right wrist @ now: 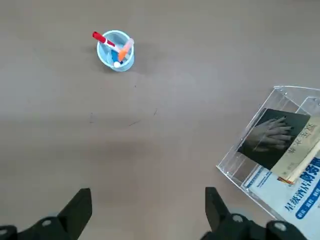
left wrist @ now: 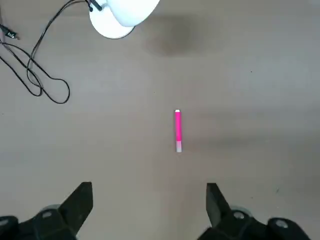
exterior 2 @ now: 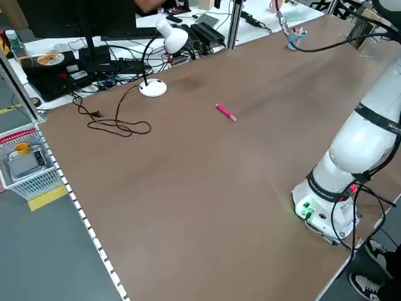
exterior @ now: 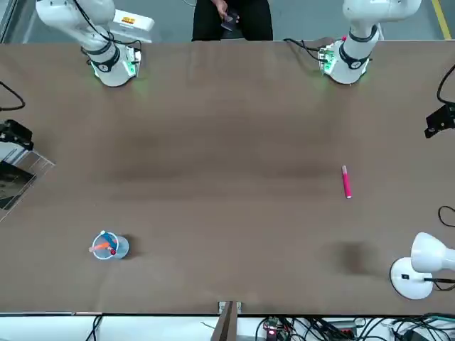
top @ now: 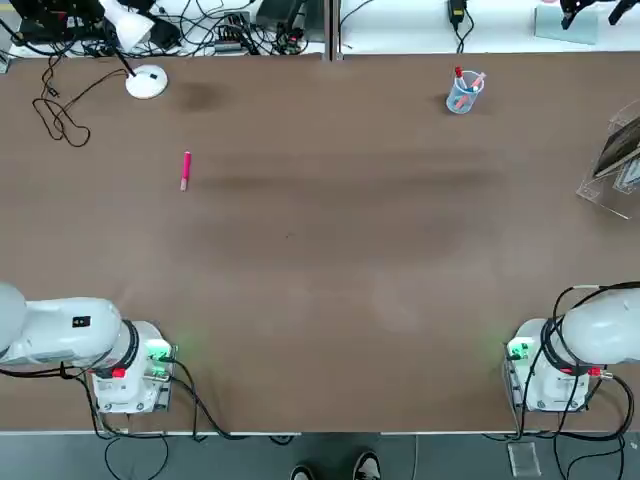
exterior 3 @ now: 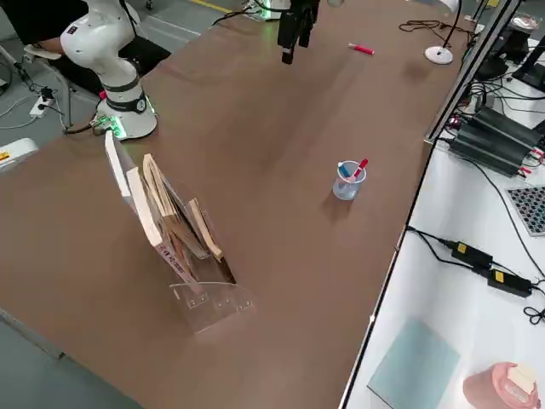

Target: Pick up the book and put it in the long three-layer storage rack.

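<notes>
The book, dark grey with a pale hand on its cover and a tan strip along one edge, leans inside the clear rack beside a blue-and-white booklet. Rack and book stand at the table's far right edge. My right gripper hangs open and empty above the table, back from the rack, and shows at the picture's left edge in the front view. Over the left side my left gripper is open and empty too.
A pink pen lies at the left. A white desk lamp with its cable sits at the far left corner. A small clear pen cup stands far right of centre. A person stands behind the arms' bases.
</notes>
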Robot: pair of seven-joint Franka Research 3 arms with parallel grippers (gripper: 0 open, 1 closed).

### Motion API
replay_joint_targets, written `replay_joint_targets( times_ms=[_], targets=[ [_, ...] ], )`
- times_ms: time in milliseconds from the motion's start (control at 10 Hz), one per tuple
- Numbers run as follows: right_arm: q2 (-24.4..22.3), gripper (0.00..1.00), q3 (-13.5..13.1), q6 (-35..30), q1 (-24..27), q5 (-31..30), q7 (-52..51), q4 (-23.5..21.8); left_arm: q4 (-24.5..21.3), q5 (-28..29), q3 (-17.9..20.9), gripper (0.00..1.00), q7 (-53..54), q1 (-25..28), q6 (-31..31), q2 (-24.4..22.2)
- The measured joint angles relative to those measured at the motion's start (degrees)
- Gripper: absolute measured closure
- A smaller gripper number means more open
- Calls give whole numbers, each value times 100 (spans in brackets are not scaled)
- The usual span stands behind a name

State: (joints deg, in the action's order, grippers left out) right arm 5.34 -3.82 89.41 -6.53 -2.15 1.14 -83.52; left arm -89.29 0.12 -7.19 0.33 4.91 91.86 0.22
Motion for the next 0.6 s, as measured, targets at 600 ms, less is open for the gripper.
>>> replay_joint_targets(
  times_ms=[600],
  targets=[
    [2,0,0,140,-10,64,6,-13,0,0,0,0,0,0,0,0]
  ],
)
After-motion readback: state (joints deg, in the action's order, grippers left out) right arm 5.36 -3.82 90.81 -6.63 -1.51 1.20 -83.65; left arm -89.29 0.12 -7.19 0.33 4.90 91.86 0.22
